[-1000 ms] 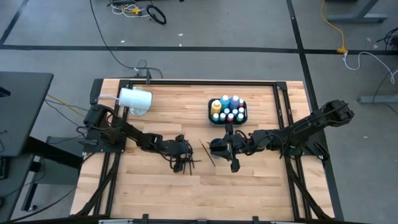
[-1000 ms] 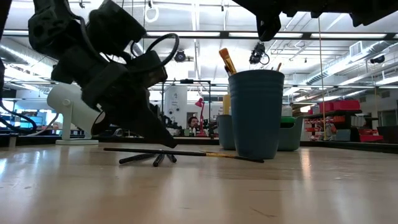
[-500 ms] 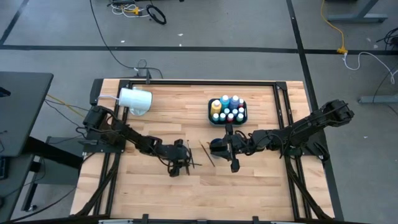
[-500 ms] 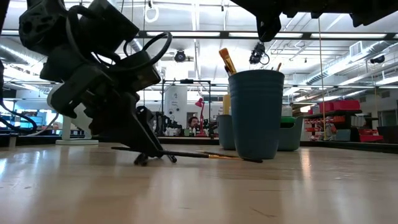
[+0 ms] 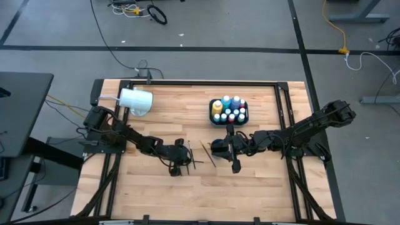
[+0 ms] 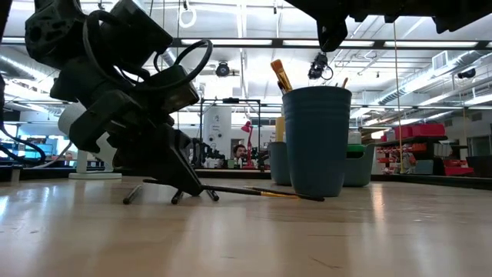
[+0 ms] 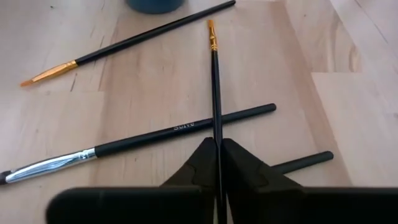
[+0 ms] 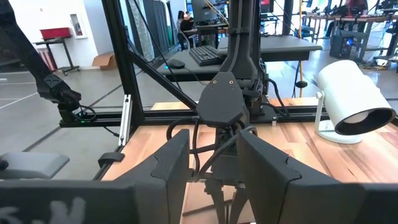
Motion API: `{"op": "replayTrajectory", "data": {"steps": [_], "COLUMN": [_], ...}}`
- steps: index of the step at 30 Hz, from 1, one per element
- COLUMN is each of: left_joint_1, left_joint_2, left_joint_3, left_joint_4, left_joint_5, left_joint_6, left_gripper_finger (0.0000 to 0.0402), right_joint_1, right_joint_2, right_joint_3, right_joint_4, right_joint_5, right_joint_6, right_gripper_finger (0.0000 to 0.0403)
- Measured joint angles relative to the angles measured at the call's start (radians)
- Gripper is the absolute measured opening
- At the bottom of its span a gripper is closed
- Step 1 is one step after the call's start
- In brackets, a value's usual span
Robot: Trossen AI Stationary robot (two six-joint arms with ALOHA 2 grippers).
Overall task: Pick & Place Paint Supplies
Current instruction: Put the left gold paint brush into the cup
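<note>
Picking a brush
The left gripper pinches a thin brush on the table; next it probably needs a straight lift.

Both arms are matte black, built of chunky jointed segments. The left arm carries a loop of black cable arching over its wrist, and its fingers are flat, wedge-shaped black pads with smooth faces. The right arm has the same dark casing, with broad angular black fingers and a bulky rounded shoulder block at the far right.
</note>
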Motion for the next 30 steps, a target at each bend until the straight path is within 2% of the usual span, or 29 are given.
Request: {"op": "replayTrajectory", "data": {"steps": [5,9,15,21,25,30], "left_joint_1": [-0.001,-0.001,-0.017,-0.093,-0.152,-0.166], "left_joint_2": [-0.007,-0.059,-0.221,-0.426,-0.516,-0.536], "left_joint_3": [0.0,-0.002,-0.002,0.0,0.0,0.0], "left_joint_4": [-0.006,-0.006,-0.006,0.04,0.131,0.258], "left_joint_5": [-0.023,-0.024,0.032,0.054,-0.021,-0.129], "left_joint_6": [0.029,0.094,0.202,0.269,0.387,0.512], "left_gripper_finger": [0.0019,0.0014,0.0014,0.0014,0.0014,0.0015], "right_joint_1": [0.0,0.0,0.0,0.0,0.0,0.0], "right_joint_2": [0.0,0.0,0.0,0.0,0.0,0.004], "right_joint_3": [0.0,0.0,0.0,0.0,0.0,0.0], "right_joint_4": [0.0,0.0,0.0,0.0,-0.007,0.105], "right_joint_5": [0.0,0.0,0.0,0.035,0.037,0.025], "right_joint_6": [0.0,0.0,0.0,-0.078,-0.125,-0.161], "right_gripper_finger": [0.0139,0.0139,0.0139,0.0139,0.0139,0.0139]}}
